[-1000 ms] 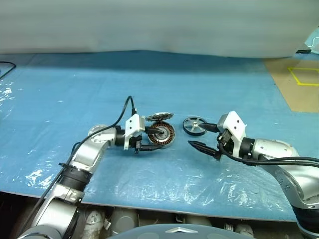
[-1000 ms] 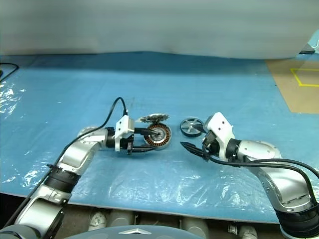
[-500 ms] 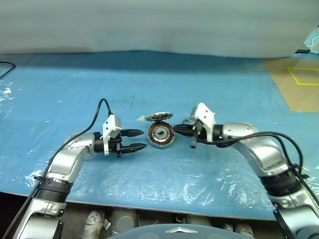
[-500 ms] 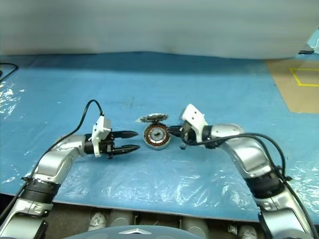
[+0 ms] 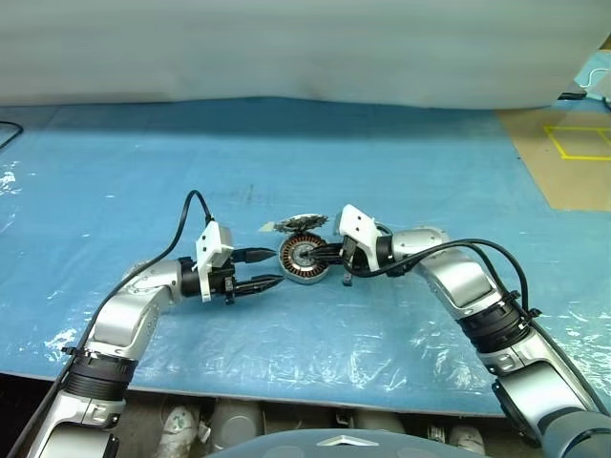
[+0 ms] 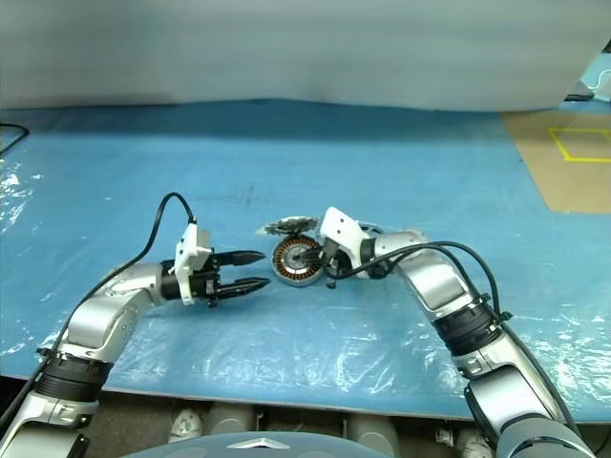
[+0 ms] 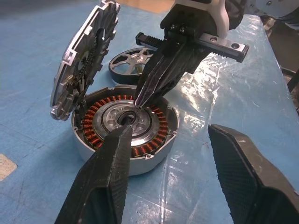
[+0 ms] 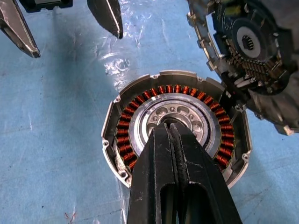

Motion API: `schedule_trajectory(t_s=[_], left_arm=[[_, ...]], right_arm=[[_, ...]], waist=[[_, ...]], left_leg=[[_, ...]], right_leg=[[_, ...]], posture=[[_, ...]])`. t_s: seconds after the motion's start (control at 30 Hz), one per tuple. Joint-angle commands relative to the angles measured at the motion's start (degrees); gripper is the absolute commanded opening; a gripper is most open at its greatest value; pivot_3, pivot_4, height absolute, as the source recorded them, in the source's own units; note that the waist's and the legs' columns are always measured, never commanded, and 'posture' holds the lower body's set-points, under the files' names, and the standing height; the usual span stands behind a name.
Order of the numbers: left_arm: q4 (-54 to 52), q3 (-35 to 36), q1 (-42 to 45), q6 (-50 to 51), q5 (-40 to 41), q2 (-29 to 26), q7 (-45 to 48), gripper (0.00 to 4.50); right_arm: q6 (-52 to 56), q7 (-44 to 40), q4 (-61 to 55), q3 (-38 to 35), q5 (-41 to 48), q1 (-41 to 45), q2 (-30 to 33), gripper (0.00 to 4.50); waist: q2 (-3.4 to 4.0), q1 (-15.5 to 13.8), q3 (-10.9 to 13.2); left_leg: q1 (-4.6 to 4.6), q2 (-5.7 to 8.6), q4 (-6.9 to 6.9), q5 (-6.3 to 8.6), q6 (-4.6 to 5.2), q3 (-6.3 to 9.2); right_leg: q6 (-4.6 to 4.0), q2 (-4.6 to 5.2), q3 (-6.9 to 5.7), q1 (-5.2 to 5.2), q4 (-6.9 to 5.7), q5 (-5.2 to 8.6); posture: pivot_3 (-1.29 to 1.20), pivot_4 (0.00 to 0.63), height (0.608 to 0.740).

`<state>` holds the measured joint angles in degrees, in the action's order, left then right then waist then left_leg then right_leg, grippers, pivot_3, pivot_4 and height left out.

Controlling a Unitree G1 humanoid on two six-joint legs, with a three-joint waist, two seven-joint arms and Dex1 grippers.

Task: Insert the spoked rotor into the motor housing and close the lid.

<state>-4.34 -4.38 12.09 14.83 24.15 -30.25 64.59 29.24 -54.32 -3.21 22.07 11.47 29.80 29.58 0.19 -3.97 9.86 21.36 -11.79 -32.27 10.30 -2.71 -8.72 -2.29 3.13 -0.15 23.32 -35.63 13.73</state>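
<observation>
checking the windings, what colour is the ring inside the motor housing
Copper-orange, around a silver centre in the motor housing; right wrist view.

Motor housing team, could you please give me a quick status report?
Right gripper shut, tips at housing centre. Left gripper open, beside it. Lid up; rotor on mat behind.

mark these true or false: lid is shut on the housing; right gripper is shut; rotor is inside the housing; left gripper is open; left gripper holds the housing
1. The lid is shut on the housing. False: it stands open.
2. The right gripper is shut. True; its tips sit over the housing's centre.
3. The rotor is inside the housing. False: it lies on the table behind it.
4. The left gripper is open. True.
5. The left gripper holds the housing. False: it is beside it, empty.
</observation>
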Motion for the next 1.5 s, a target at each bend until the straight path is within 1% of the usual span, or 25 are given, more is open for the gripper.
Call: schedule_trajectory(t_s=[0.03,0.07,0.17,0.33,0.4,0.47,0.5,0.63,0.8,0.93,1.07,1.23,1.3,1.37,1.5], left_arm=[[1.5,0.6,1.2,-2.2,-1.0,0.4,-1.2,2.32],[2.0,0.8,1.4,-2.6,-1.1,0.6,-1.4,2.09],[3.6,0.7,1.9,-4.1,-2.1,0.5,-1.6,1.07],[5.0,0.5,1.9,-5.4,-2.1,0.6,-0.6,1.07],[4.7,0.5,1.7,-5.5,-1.4,0.6,0.6,0.71],[4.6,0.4,1.7,-5.8,-2.6,0.8,-0.8,0.12],[4.6,0.4,1.8,-5.8,-3.0,0.8,-1.3,0.05],[4.0,0.5,1.9,-5.2,-0.8,0.6,1.1,0.05],[5.0,0.3,1.8,-6.8,-3.3,1.0,-0.9,0.05],[5.6,0.2,2.3,-7.2,-3.3,1.5,-1.3,0.05],[6.0,-0.2,2.7,-7.0,-3.4,1.6,-1.2,0.05],[5.9,-0.6,2.8,-6.8,-3.6,1.8,-1.1,0.05],[5.9,-0.6,2.9,-6.8,-3.7,1.9,-1.1,0.05],[5.8,-0.7,2.8,-6.7,-3.6,2.0,-1.0,0.05],[5.6,-0.9,2.4,-6.8,-3.6,2.1,-0.7,0.05]], right_arm=[[-1.3,-0.3,-1.0,-0.4,-0.4,1.3,-1.1,0.00],[-1.3,-0.3,-0.9,-0.4,-0.6,1.3,-1.4,0.00],[-1.5,-0.3,-0.7,-0.6,-1.2,1.4,-2.1,0.00],[-2.0,0.0,0.7,-0.7,-2.2,1.8,-3.4,0.00],[-2.6,0.2,2.0,-0.5,-2.9,2.0,-4.0,0.00],[-2.9,0.5,2.7,-0.7,-3.2,2.3,-4.6,0.00],[-3.0,0.6,3.0,-0.8,-3.4,2.4,-4.8,0.00],[-3.5,0.6,3.7,-0.5,-4.0,2.7,-5.6,0.00],[-4.4,0.2,4.5,0.1,-5.3,2.4,-5.3,0.00],[-10.2,-1.1,5.6,4.6,-11.1,0.3,-2.1,0.00],[-12.5,-0.8,7.6,5.6,-13.2,-0.3,-2.4,0.00],[-17.8,1.1,11.3,7.7,-18.9,-0.6,-1.8,0.00],[-19.0,1.4,12.1,7.8,-19.9,-0.7,-1.8,0.00],[-17.3,0.9,11.2,6.3,-17.8,-1.2,-2.6,0.00],[-6.3,-1.2,5.4,-1.5,-5.7,-1.1,-6.7,0.00]], waist=[[0.00,0.0,0.0],[0.00,0.0,0.0],[0.00,0.0,0.0],[0.00,0.0,0.0],[-0.01,0.0,0.0],[-0.01,0.0,0.0],[-0.01,0.0,0.0],[-0.01,0.0,0.0],[-0.01,0.0,0.0],[-0.01,0.0,0.0],[-0.03,0.0,0.0],[-0.10,0.1,-0.1],[-0.17,0.1,-0.1],[-0.24,0.1,-0.2],[-0.28,0.0,-0.2]], left_leg=[[0.00,0.00,0.00,0.00,0.00,0.00],[-0.01,0.00,0.00,0.00,0.00,0.00],[0.00,0.01,-0.02,0.00,0.00,0.00],[0.00,0.00,-0.01,0.00,0.00,0.00],[0.00,0.00,-0.02,0.00,0.00,0.00],[0.00,0.01,-0.02,0.00,0.00,0.00],[0.00,0.00,-0.02,0.00,0.00,0.00],[0.00,0.00,-0.02,0.00,0.00,0.00],[0.00,0.00,-0.02,0.00,0.00,0.00],[0.00,0.00,-0.02,0.00,0.00,0.00],[-0.07,0.00,-0.02,0.00,0.00,-0.01],[-0.29,0.00,-0.02,0.00,0.00,-0.01],[-0.39,0.00,-0.02,0.01,0.01,-0.01],[-0.52,0.00,-0.02,0.01,0.01,-0.02],[-0.60,-0.03,-0.02,0.03,0.05,-0.02]], right_leg=[[0.00,0.00,0.00,0.00,-0.01,0.00],[0.00,0.00,0.00,0.00,-0.01,0.00],[0.00,0.00,0.02,0.00,-0.01,0.00],[0.00,-0.01,0.01,0.00,-0.02,0.00],[0.00,0.00,0.01,0.00,-0.02,0.00],[0.00,0.00,0.02,0.00,-0.02,0.00],[0.00,0.00,0.01,0.00,-0.02,0.00],[-0.01,0.00,0.01,0.00,-0.03,0.00],[-0.01,0.00,0.01,0.00,-0.02,0.00],[-0.01,0.01,0.01,-0.01,-0.02,0.00],[-0.01,0.00,0.02,-0.07,-0.02,0.00],[-0.01,0.01,0.04,-0.24,-0.03,0.00],[-0.01,0.01,0.05,-0.33,-0.04,0.00],[-0.01,0.01,0.08,-0.43,-0.06,0.00],[-0.01,0.02,0.12,-0.50,-0.06,0.00]], posture=[[0.00,0.150,0.740],[0.00,0.150,0.740],[0.00,0.150,0.740],[0.00,0.150,0.740],[0.00,0.150,0.740],[0.00,0.150,0.740],[0.00,0.150,0.740],[0.00,0.150,0.740],[0.00,0.150,0.740],[0.00,0.150,0.740],[0.00,0.150,0.740],[0.00,0.150,0.740],[0.00,0.150,0.740],[0.00,0.150,0.740],[0.00,0.150,0.740]])
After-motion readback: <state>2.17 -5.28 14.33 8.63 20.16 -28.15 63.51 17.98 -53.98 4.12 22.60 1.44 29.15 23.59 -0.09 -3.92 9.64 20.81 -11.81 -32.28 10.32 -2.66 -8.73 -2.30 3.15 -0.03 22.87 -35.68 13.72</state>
